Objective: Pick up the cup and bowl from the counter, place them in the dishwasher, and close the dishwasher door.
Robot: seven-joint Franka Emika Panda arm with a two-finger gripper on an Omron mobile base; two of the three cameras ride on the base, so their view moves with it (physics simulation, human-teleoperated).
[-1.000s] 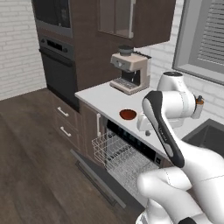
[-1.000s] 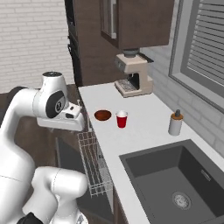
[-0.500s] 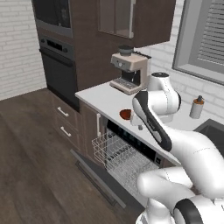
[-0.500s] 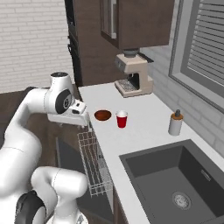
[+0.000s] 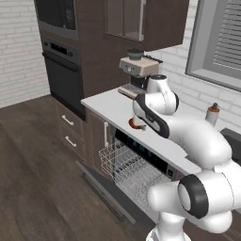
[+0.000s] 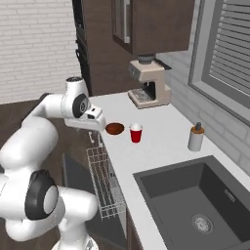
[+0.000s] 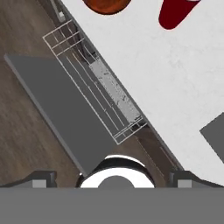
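The red cup (image 6: 136,133) with a white rim stands on the white counter (image 6: 161,132), just right of the shallow reddish-brown bowl (image 6: 114,128). My gripper (image 6: 95,136) hangs open at the counter's front edge, just left of the bowl, pointing down with nothing between its fingers. In the hand view the fingertips (image 7: 41,177) stand far apart above the pulled-out wire rack (image 7: 96,87) and the lowered dishwasher door (image 7: 57,109), with the bowl (image 7: 106,4) and cup (image 7: 175,13) at the top edge. In the left base view the arm hides most of the bowl (image 5: 134,124).
A coffee machine (image 6: 149,83) stands at the back of the counter, and a grey soap dispenser (image 6: 196,138) stands near the dark sink (image 6: 195,200). The rack (image 5: 127,169) and door (image 5: 101,188) jut over the floor. The black wall oven (image 5: 61,70) and drawers (image 5: 68,129) lie to the left.
The arm has swung the hand toward the counter, from over the rack to beside the bowl. The jaws stayed open; cup and bowl have not moved.
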